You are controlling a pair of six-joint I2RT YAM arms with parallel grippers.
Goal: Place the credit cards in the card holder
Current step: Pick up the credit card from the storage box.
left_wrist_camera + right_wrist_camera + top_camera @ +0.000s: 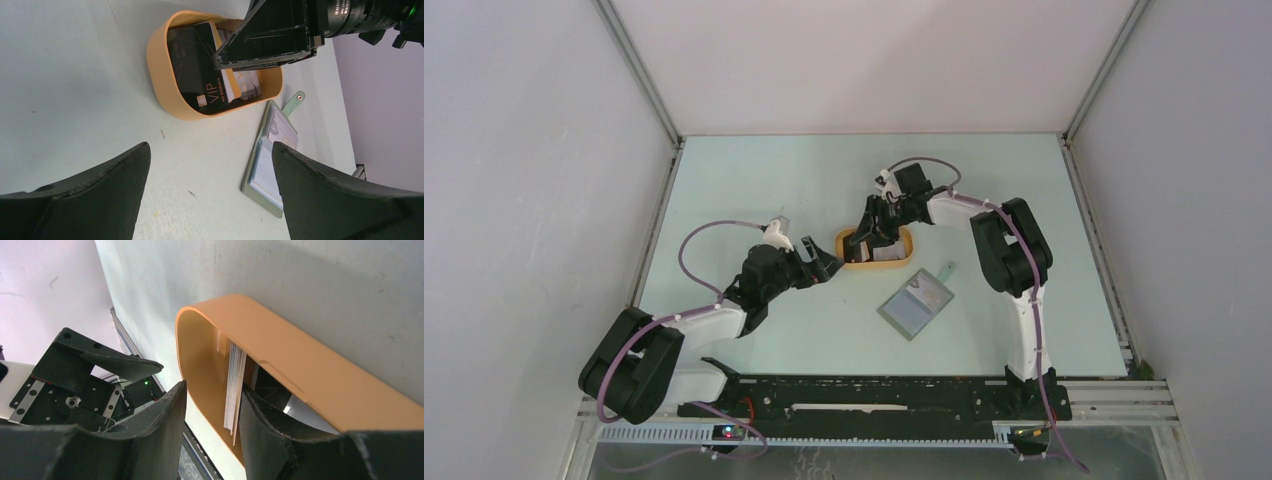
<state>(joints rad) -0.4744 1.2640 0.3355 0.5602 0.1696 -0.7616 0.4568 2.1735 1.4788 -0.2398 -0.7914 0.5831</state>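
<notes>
The credit cards lie in an orange oval tray (876,250): a black VIP card (197,65), a tan one (228,89) and a whitish one (250,82). In the right wrist view a stack of cards (234,390) stands on edge against the tray's inner wall. My right gripper (214,387) straddles that stack, both fingers over the tray's inside, jaws apart. The grey-green card holder (916,303) lies unfolded on the table to the tray's right, showing clear pockets (267,155). My left gripper (210,150) hovers wide open and empty over bare table, near the tray's left end.
The card stack (300,365) rises between the right gripper's fingers. The card holder's snap tab (298,97) points past the tray's right end. White walls enclose the table on three sides. The arms' bases sit on a black rail (874,395) at the near edge.
</notes>
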